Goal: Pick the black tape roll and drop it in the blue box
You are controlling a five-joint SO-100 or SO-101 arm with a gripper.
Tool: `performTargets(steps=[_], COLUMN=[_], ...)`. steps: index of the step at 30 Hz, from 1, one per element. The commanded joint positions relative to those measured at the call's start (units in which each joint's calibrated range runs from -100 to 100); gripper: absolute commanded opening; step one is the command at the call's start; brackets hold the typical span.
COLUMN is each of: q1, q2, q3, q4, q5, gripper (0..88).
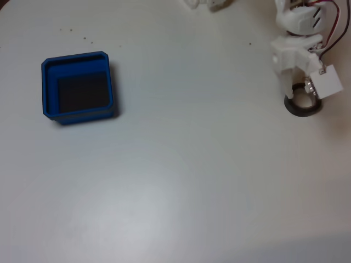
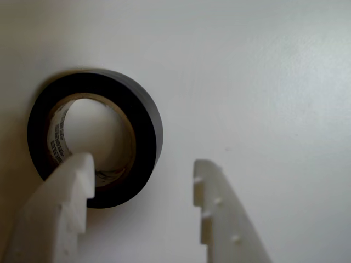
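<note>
The gripper (image 2: pixel 143 167) is hanging over the tape (image 2: pixel 145 118) with its jaws well apart and nothing clamped; in the wrist view the left finger (image 2: pixel 66 192) is overlapping the roll's near rim and core, while the right finger (image 2: pixel 211 192) is standing clear on bare table to the right of the roll. The tape (image 1: pixel 300 109) is lying flat at the far right of the fixed view, just under the gripper (image 1: pixel 301 93), and the box (image 1: pixel 48 90) is sitting well apart at the left. The risk is lying in that offset: if the jaws are closing from here, the right finger may be pushing the roll sideways rather than pinching its wall, so it could be skidding on the smooth table. A shallow bite on the rim could also be letting the roll slip during the long carry leftward.
</note>
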Motion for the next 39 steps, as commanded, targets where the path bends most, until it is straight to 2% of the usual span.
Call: performTargets(steps=[1, 39], q1=[0.7, 2.2], q2=[-0.4, 4.8], q3=[-4.4, -4.4], q4=[-0.5, -3.1], q5=[-0.4, -0.5], gripper=[16.8, 16.8])
